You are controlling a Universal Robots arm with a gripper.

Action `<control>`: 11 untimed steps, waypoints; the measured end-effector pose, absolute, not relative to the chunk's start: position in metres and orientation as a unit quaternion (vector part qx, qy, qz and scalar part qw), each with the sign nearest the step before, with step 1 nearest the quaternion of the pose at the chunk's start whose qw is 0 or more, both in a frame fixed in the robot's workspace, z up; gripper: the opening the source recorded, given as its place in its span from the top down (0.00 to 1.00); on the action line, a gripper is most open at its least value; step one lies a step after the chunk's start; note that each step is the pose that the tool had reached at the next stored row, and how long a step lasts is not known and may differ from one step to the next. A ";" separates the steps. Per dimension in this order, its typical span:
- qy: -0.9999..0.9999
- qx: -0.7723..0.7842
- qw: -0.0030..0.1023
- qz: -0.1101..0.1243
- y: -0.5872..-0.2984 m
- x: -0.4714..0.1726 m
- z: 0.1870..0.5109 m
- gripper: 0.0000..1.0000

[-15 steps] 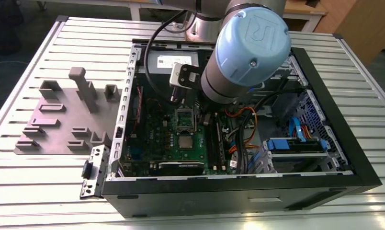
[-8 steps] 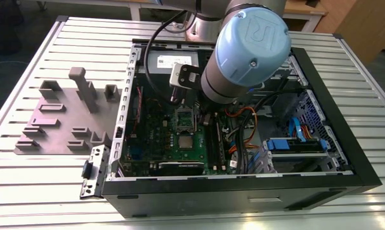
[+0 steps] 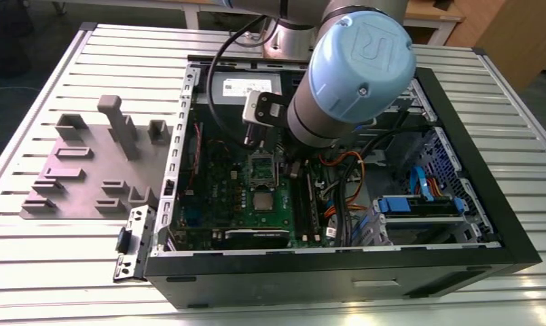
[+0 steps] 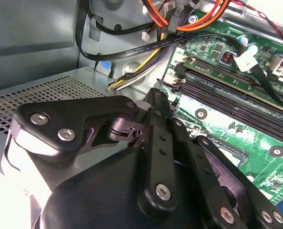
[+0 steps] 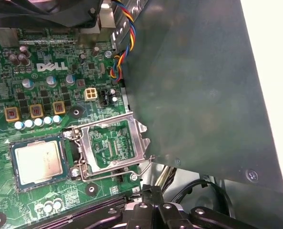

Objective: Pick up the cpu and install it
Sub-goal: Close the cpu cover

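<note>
- Desk [image 3: 56,272]: slatted metal top, carrying everything listed here.
- Computer case [image 3: 346,278]: black, lying open side up, cables and drive bays at the exterior view's right.
- Arm [image 3: 359,61]: reaches down into the case, with its pale blue joint over the middle of the opening.
- Grey tray [image 3: 74,183]: moulded block with upright pegs, on the desk at the exterior view's left, outside the case.
- Green board [image 3: 226,193]: flat on the case floor.
- Metal frame [image 5: 142,138]: open rectangle with a wire lever, on the board; bare green board shows through its window.
- Gripper [image 5: 151,192]: low over the board, just beside one corner of the frame. The fingers appear pressed together, and nothing is seen between them.
- Cpu [image 5: 38,162]: silvery square, lying flat in a black-rimmed seat on the board, just beside the frame. It is apart from the fingers, on the frame's far side from them. It has no long axis, and its edges run square with the frame.
</note>
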State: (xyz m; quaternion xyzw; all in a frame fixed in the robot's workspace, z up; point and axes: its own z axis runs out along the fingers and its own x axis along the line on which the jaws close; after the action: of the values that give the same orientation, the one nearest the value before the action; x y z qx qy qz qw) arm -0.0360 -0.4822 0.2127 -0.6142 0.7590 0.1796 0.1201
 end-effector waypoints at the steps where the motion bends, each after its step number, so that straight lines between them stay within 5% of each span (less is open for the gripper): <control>1: 0.759 -0.614 0.120 0.180 -0.482 -0.036 0.213 0.89; 11: 0.774 -0.595 0.125 0.177 -0.482 -0.036 0.210 0.89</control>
State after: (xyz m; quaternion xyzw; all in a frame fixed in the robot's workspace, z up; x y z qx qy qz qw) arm -0.0357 -0.4820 0.2102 -0.5946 0.7744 0.1765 0.1247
